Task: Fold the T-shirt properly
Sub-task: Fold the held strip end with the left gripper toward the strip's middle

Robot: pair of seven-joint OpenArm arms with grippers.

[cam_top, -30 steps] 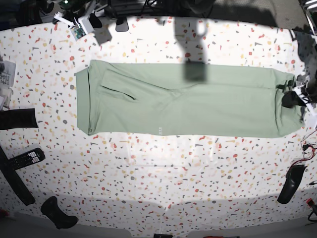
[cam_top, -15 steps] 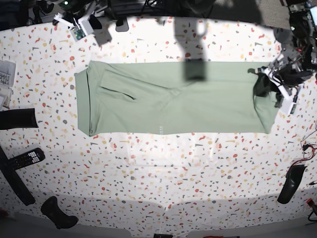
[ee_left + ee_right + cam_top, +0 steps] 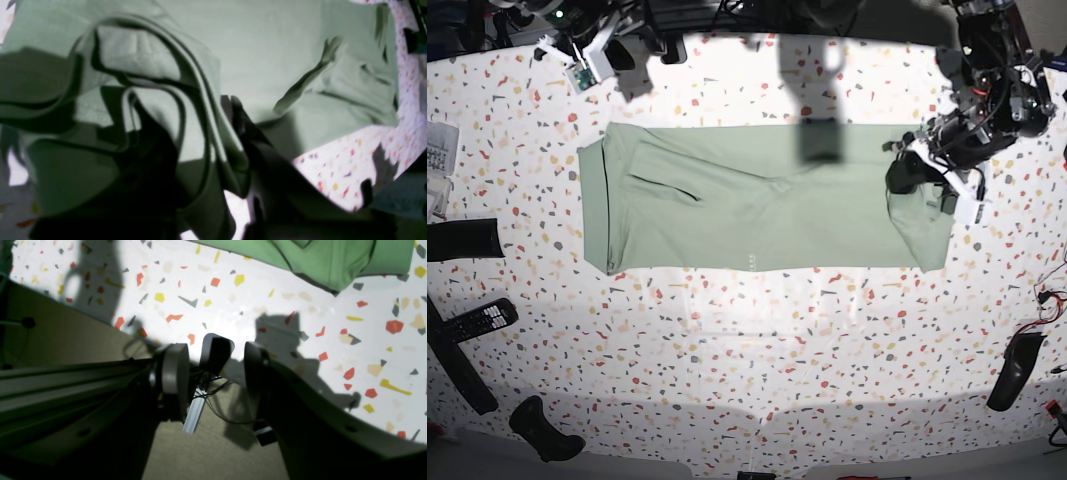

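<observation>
left gripper point(image 3: 914, 172) clenched on t-shirt point(image 3: 757, 215) hem, lifted near desk's right edge; right gripper point(image 3: 230, 356) released at far-left corner.

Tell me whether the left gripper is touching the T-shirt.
Touching. In the left wrist view the T-shirt hem is bunched around the left gripper; the base view shows that end lifted off the table.

My left arm point(image 3: 987, 95) is black, hung with loose dark cables and white brackets near the wrist. My right gripper point(image 3: 230, 360) has glossy black, rounded fingers point(image 3: 216, 353), beside a white angular bracket with a small green part.
</observation>
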